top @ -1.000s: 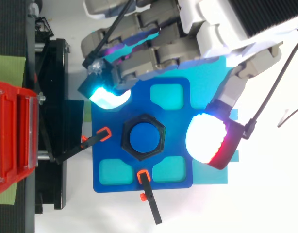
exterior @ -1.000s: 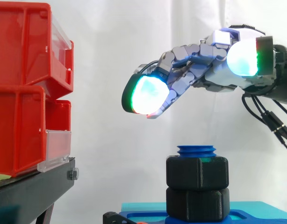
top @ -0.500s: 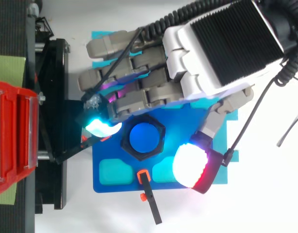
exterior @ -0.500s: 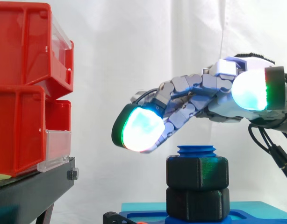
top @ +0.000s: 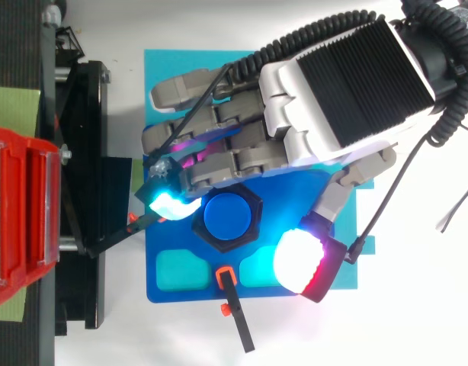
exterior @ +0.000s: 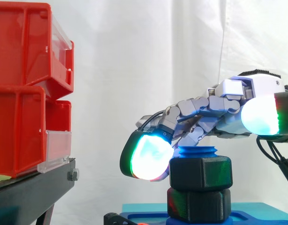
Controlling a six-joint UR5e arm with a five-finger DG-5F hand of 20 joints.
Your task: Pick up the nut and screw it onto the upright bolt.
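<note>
Evidently the hand [top: 337, 88], spread wide, bracketed the nut [exterior: 200, 173] on the bolt [top: 228, 217]; pinching and twisting seemed next.

No writing, number or sign can be read in either view. The clear front panels [exterior: 57, 145] of the red bins [exterior: 19, 126] look blank. The black nut [exterior: 200, 174], the blue bolt [top: 229, 216], the blue plate [top: 173, 294] beneath them and the ribbed back of the hand [top: 348, 84] carry no legible mark.
</note>
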